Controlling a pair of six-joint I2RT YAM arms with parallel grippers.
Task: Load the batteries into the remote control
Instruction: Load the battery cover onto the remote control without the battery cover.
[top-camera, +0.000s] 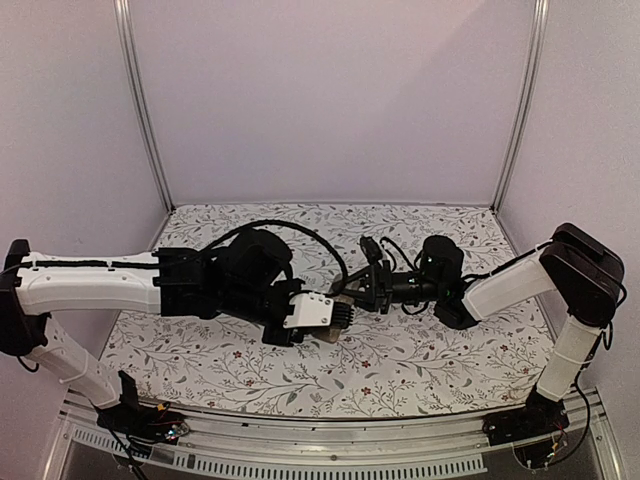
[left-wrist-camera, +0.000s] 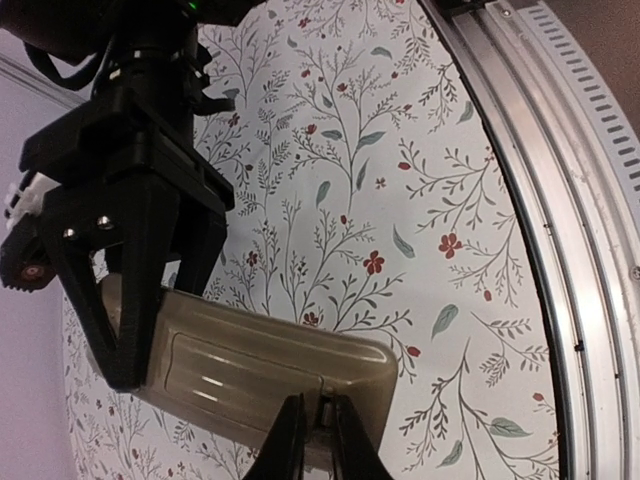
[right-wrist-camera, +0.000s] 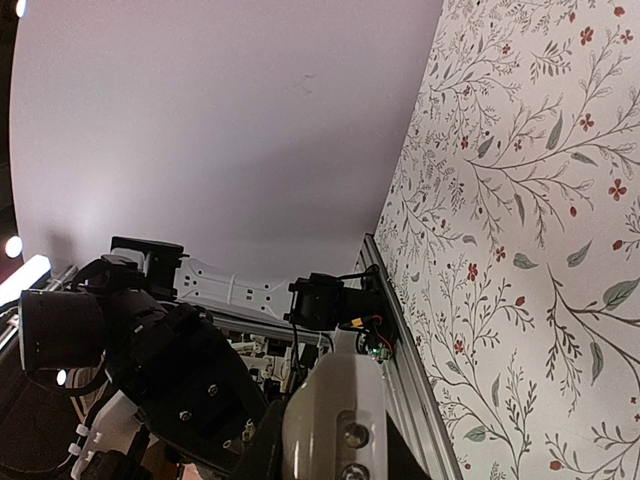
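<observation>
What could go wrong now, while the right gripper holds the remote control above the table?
The left gripper has only its fingertips at the battery cover of the remote control; they may slip.
The right gripper clamps its other end, so a push from the left arm could twist it loose and drop it onto the table.
No batteries show in any view.

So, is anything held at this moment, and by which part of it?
Yes, the remote control is held by the right end effector only. The left end effector has its fingertips at the battery cover near one end; the right end effector clamps the opposite end.
</observation>
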